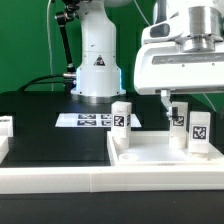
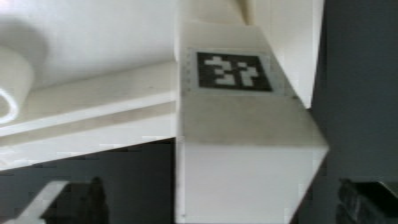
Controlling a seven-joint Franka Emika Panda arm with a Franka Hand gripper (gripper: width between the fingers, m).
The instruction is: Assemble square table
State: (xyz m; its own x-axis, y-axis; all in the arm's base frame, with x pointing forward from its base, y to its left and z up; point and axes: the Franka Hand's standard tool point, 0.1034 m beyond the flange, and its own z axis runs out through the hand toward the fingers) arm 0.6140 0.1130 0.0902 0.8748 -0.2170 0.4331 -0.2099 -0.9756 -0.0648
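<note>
The hand (image 1: 176, 103) hangs unclenched, jaws wide, straddling a leg (image 1: 180, 118) that stands upright, long axis vertical, on the square slab (image 1: 150, 156) at the exterior view's right — tagged face toward that camera.

No words or numbers legible; only coded tags and one dark mark.
Black-and-white square tags on three white legs in the exterior view: central leg (image 1: 121, 116), three-o'clock leg (image 1: 179, 117), four-o'clock leg (image 1: 199, 130). Two rows of like tags on the marker board (image 1: 88, 120), at 9 o'clock from the central leg. Small unreadable dark mark on the robot base (image 1: 99, 72), at 12 o'clock. One more tag (image 2: 233, 73) close up on the wrist-view leg (image 2: 246, 140).
</note>
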